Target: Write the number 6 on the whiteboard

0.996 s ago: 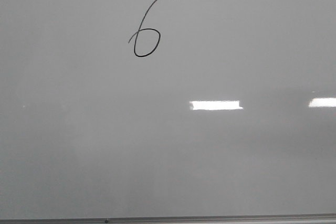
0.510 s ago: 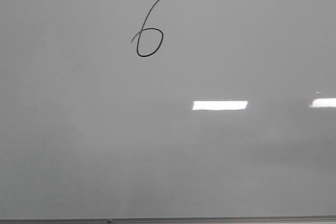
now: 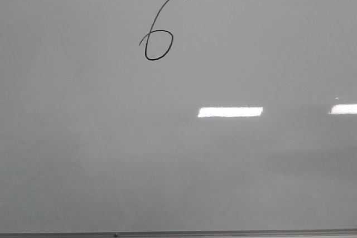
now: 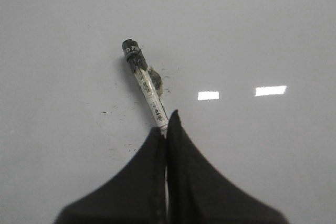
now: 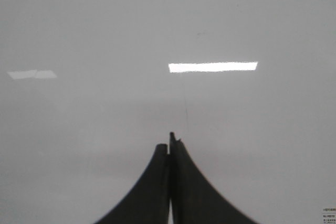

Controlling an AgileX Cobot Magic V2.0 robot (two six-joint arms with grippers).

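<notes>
The whiteboard [image 3: 178, 154] fills the front view, glossy pale grey. The number 6 [image 3: 158, 32] is drawn on it in thin black line, upper left of centre, with a slanted stem and a closed loop. No gripper shows in the front view. In the left wrist view my left gripper [image 4: 167, 121] is shut and empty, and a white marker [image 4: 147, 85] with a black tip end lies on the board [image 4: 262, 24] beyond it. In the right wrist view my right gripper [image 5: 169, 142] is shut and empty over the board [image 5: 105, 24].
The board's thin grey frame edge [image 3: 178, 233] runs along the bottom of the front view. Bright rectangular light reflections [image 3: 230, 112] lie on the board. Small dark ink specks [image 4: 118, 111] mark the board near the marker.
The 6 and the glare patches shifted slightly to the right in the front view a second ago; since half a second ago almost nothing has moved.
</notes>
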